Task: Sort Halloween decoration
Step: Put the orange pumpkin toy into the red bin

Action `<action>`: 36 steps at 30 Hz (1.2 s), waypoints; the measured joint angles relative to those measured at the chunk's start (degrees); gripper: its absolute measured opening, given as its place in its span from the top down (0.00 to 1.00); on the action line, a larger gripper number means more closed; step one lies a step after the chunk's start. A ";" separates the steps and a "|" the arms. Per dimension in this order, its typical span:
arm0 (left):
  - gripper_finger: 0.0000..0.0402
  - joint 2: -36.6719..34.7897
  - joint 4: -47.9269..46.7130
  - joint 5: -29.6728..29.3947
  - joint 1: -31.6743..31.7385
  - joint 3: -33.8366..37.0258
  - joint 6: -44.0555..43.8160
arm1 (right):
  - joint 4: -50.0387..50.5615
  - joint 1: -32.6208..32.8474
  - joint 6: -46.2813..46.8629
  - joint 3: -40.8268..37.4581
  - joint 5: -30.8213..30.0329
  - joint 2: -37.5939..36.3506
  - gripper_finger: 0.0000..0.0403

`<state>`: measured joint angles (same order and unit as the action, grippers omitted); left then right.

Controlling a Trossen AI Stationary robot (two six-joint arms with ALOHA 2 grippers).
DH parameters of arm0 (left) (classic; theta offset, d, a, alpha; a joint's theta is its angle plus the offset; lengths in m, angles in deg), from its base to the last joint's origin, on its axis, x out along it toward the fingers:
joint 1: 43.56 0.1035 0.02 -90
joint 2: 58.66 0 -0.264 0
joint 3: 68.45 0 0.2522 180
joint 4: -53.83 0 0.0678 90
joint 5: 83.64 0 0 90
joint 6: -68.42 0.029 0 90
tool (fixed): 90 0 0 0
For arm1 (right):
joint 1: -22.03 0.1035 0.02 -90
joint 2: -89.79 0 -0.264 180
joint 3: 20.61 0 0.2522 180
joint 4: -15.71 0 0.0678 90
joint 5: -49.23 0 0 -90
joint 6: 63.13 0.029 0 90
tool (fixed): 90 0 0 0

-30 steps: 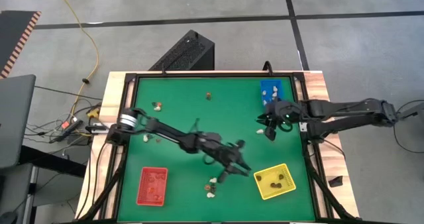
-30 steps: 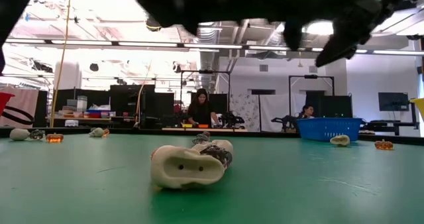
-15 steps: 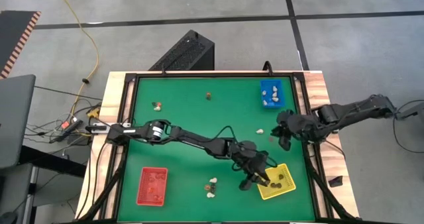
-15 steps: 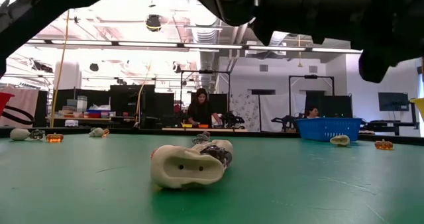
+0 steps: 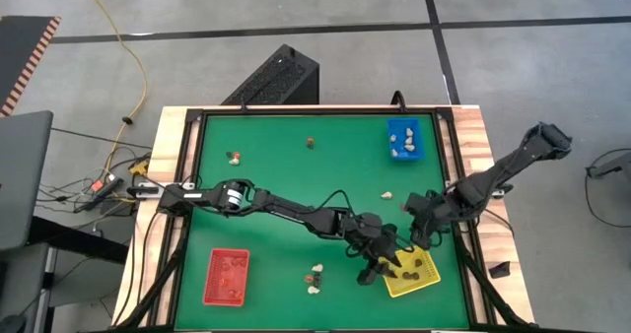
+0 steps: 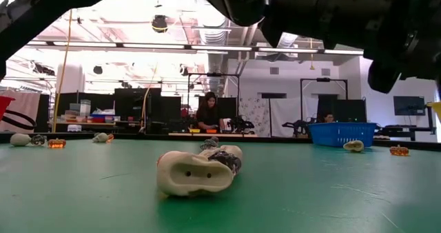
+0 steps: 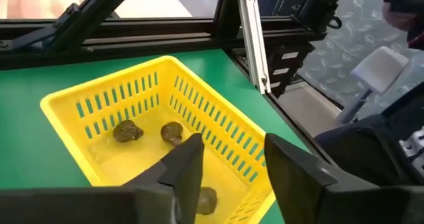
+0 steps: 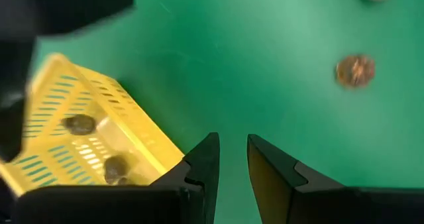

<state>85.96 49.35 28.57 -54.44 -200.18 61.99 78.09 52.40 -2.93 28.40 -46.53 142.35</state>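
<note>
Inside yellow tray (image 7: 218,128), dark trinkets (image 7: 127,131).

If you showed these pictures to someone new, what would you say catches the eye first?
Probably the left pincer stretched across the green table, hanging open over the yellow tray with dark trinkets inside. The right pincer hovers close beside that tray. In the low view, a cream trinket looms large in the foreground.

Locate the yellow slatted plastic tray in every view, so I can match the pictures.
High view: yellow slatted plastic tray at lower right of the green mat, left gripper over it.
Low view: only a yellow sliver at the right edge, probably its rim.
Left wrist view: centre, dark trinkets inside.
Right wrist view: lower left.
Shared landmark: those dark trinkets.
</note>
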 joint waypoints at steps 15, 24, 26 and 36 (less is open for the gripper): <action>0.57 -13.46 -35.56 -11.76 -0.06 -0.11 17.25 | -5.69 9.88 15.25 0.00 1.67 10.86 0.73; 0.63 -19.44 -56.89 -27.91 0.80 -0.07 17.09 | -6.41 14.96 20.85 0.09 2.90 12.39 0.73; 0.64 -20.83 -61.15 -29.87 1.07 0.15 16.49 | -6.70 15.52 20.25 0.11 2.88 12.22 0.73; 0.70 -36.04 -71.17 -34.53 4.76 4.14 12.59 | -0.59 8.39 1.07 2.96 -10.23 7.67 0.73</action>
<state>49.92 -21.82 -5.95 -49.67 -196.04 74.58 77.49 60.78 -1.86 31.36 -56.75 150.01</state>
